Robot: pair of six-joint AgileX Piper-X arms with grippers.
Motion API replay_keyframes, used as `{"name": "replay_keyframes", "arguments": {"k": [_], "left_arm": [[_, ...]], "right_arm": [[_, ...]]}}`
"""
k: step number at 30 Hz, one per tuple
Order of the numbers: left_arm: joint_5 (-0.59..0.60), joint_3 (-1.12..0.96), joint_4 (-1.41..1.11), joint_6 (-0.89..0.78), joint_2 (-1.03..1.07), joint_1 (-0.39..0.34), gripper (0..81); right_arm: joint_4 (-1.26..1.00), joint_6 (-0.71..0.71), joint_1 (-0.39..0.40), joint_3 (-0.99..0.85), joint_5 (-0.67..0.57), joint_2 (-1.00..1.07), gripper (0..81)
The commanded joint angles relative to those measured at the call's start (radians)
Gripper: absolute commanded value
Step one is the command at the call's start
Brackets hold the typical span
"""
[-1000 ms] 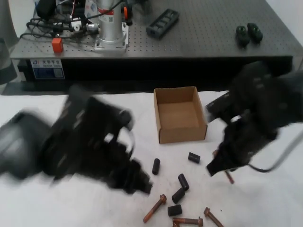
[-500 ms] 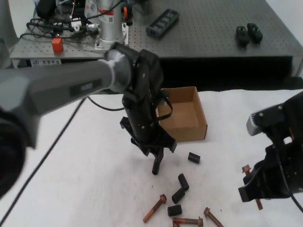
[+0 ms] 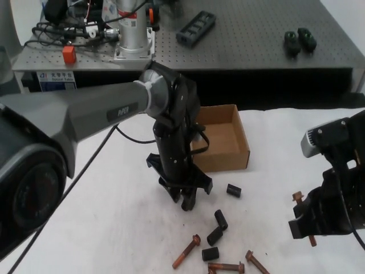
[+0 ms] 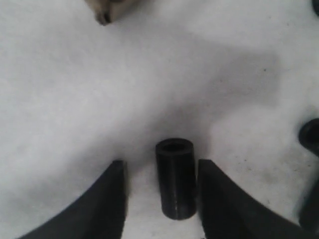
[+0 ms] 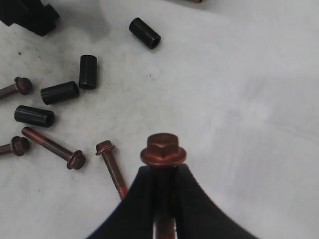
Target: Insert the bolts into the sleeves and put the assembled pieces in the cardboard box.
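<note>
A black sleeve (image 4: 175,185) lies on the white cloth between the fingers of my left gripper (image 4: 162,167), which is open around it. In the high view my left gripper (image 3: 186,198) is down on the cloth just in front of the cardboard box (image 3: 229,160). My right gripper (image 5: 163,173) is shut on a copper bolt (image 5: 163,150), whose hex head sticks out past the fingertips. It hangs at the right of the cloth (image 3: 303,220), above the surface. Several loose sleeves (image 3: 220,219) and bolts (image 3: 187,251) lie between the two arms.
The open box has nothing inside. Loose sleeves (image 5: 60,92) and bolts (image 5: 111,166) are scattered near the front edge. A perforated metal bench (image 3: 251,34) with equipment stands behind the cloth. Bare cloth stretches to the left and far right.
My left arm has swung in from the left and come down around the sleeve near the box. My right arm has drawn back to the right with the bolt.
</note>
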Motion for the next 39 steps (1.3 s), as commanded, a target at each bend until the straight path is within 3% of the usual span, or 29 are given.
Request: {"name": "replay_keyframes", "arguments": {"k": [1, 5, 8, 12, 15, 17, 20, 23, 25, 29, 39], "left_arm": [[0.014, -0.008, 0.015, -0.009, 0.016, -0.001, 23.0], [0.043, -0.008, 0.001, 0.003, 0.012, -0.001, 0.3], [0.102, -0.008, 0.000, 0.015, -0.005, -0.001, 0.3], [0.128, 0.045, 0.003, 0.039, -0.101, -0.001, 0.7], [0.165, 0.222, -0.147, 0.056, -0.269, -0.001, 0.7], [0.192, 0.401, -0.333, 0.053, -0.424, -0.001, 0.7], [0.345, 0.670, -0.686, -0.009, -0.634, -0.001, 0.7], [0.518, 0.896, -1.020, -0.058, -0.794, -0.001, 0.7], [0.569, 1.008, -1.209, -0.111, -0.873, -0.001, 0.7], [0.608, 1.097, -1.400, -0.243, -0.946, -0.001, 0.7], [0.730, 1.098, -1.408, -0.260, -0.951, -0.001, 0.7]], "right_arm": [[-0.017, 0.005, -0.006, -0.001, -0.005, -0.009, 2.2], [-0.019, 0.005, -0.006, -0.001, -0.005, -0.009, 2.2], [-0.054, 0.053, -0.006, -0.001, -0.032, -0.009, 2.2], [-0.190, 0.193, -0.006, -0.001, -0.212, -0.009, 2.2], [-0.372, 0.313, 0.007, 0.010, -0.351, -0.007, 2.2], [-0.528, 0.421, 0.025, 0.032, -0.407, -0.007, 2.2], [-0.861, 0.624, 0.067, 0.093, -0.436, -0.007, 2.2], [-1.093, 0.734, 0.118, 0.136, -0.432, 0.000, 2.2], [-1.172, 0.787, 0.148, 0.147, -0.432, 0.007, 2.2], [-1.221, 0.798, 0.198, 0.146, -0.432, 0.019, 2.2], [-1.152, 0.750, 0.228, 0.146, -0.412, 0.020, 2.2]]}}
